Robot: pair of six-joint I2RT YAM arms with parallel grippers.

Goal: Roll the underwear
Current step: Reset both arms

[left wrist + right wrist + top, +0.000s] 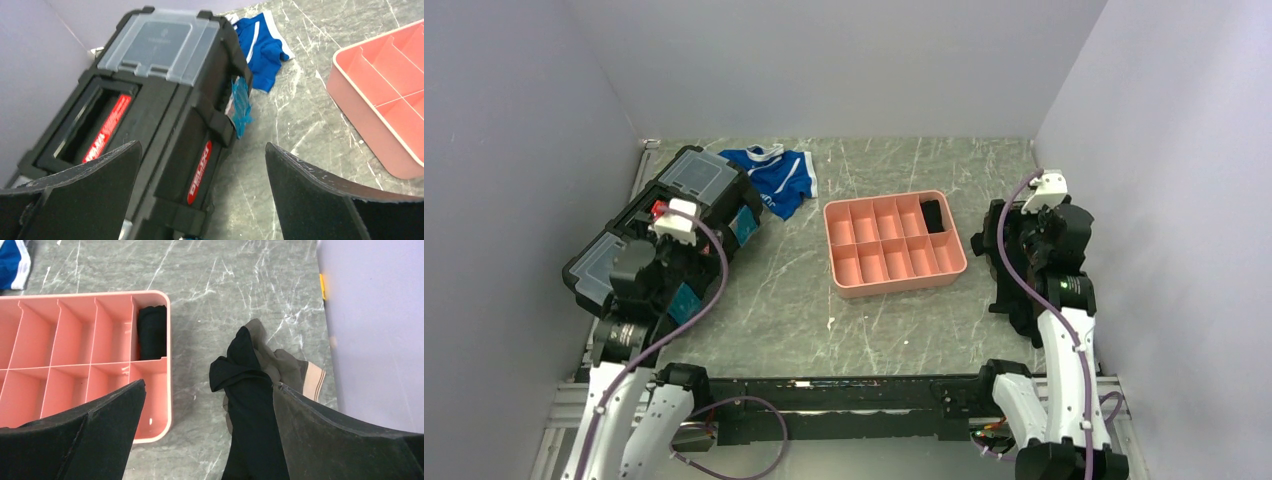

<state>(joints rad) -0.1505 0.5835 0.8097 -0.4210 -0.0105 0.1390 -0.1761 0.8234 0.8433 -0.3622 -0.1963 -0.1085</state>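
Right hand (207, 387) spread wide, underwear (245, 385) crumpled — perhaps beneath

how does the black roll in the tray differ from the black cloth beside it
The black roll is bundled tight in a corner compartment of the pink tray; the black cloth lies crumpled on the table outside it. The roll looks all black; the cloth shows grey and beige parts. Both are fabric.
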